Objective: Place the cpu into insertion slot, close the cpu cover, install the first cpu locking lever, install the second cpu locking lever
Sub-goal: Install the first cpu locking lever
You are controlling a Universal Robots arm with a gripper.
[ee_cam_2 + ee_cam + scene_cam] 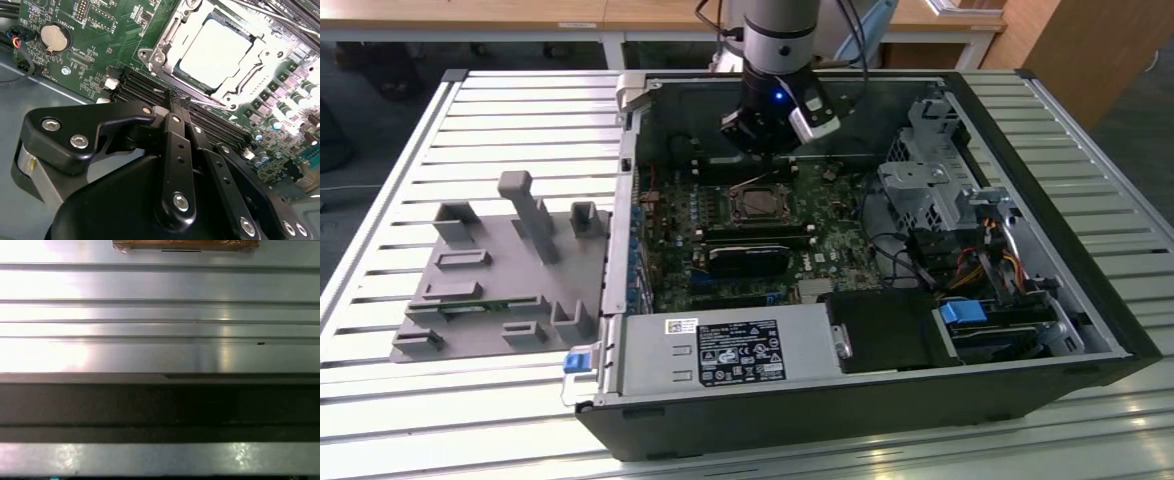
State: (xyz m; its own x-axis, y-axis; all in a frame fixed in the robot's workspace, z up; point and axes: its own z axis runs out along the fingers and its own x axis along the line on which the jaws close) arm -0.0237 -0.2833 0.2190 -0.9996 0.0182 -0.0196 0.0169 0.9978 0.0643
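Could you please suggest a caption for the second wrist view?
Claw over the memory slots, near the cpu framed by the cpu cover.

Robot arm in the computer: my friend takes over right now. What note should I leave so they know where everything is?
The gripper: fingers together, nothing seen between them, tips over the memory slots beside the socket.
The cpu lies in the insertion slot.
The cpu cover is down, framing the cpu.
A thin lever rod lies along the cover's edge near the gripper; latched or not, I cannot tell.
Done: cpu placed, cover closed. Left: both locking levers, unless already latched.
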